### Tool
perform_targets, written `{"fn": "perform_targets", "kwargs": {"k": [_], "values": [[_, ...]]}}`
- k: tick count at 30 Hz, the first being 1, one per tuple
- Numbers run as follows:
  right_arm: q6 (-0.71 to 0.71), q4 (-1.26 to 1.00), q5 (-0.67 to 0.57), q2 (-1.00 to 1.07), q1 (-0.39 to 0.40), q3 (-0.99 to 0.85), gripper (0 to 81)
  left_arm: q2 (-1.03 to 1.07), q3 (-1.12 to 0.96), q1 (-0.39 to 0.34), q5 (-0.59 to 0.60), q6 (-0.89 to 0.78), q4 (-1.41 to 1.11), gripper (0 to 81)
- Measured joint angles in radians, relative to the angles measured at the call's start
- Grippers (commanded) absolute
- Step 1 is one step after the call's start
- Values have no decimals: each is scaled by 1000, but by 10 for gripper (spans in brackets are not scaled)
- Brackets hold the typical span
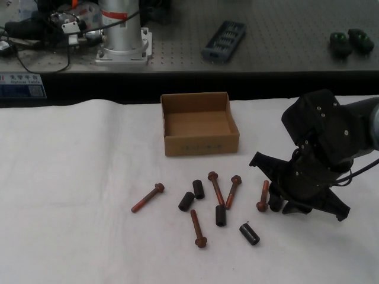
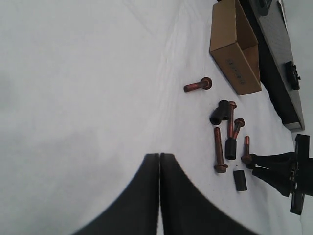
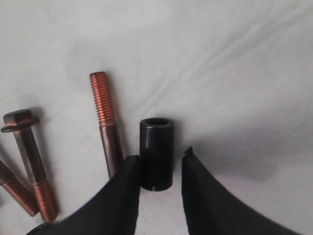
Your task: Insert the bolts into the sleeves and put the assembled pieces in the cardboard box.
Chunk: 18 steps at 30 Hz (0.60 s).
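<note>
My right gripper (image 3: 160,156) is open and low over the cloth, its fingers (image 3: 124,196) straddling a black sleeve (image 3: 156,154) that lies flat. One finger touches the sleeve; a narrow gap shows at the other. A copper bolt (image 3: 106,122) lies right beside that sleeve. In the high view the same gripper (image 1: 277,204) sits at the right end of the scattered parts, next to a bolt (image 1: 263,195). Several more bolts (image 1: 147,197) and sleeves (image 1: 249,234) lie loose in front of the open cardboard box (image 1: 200,145). My left gripper (image 2: 159,196) is shut with nothing in it, above bare cloth.
A white cloth (image 1: 71,177) covers the bench, with free room to the left of the parts. Behind the box runs the bench's dark back edge, with a metal post (image 1: 121,29) and a black rack (image 1: 224,40) beyond it.
</note>
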Motion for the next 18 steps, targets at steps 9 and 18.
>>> {"fn": "perform_targets", "kwargs": {"k": [9,18], "values": [[0,0,-5,23,0,-2,227,0,0,0,-30,0,0,7],[-52,-7,-10,23,0,-2,112,0,0,0,-35,0,0,7]]}}
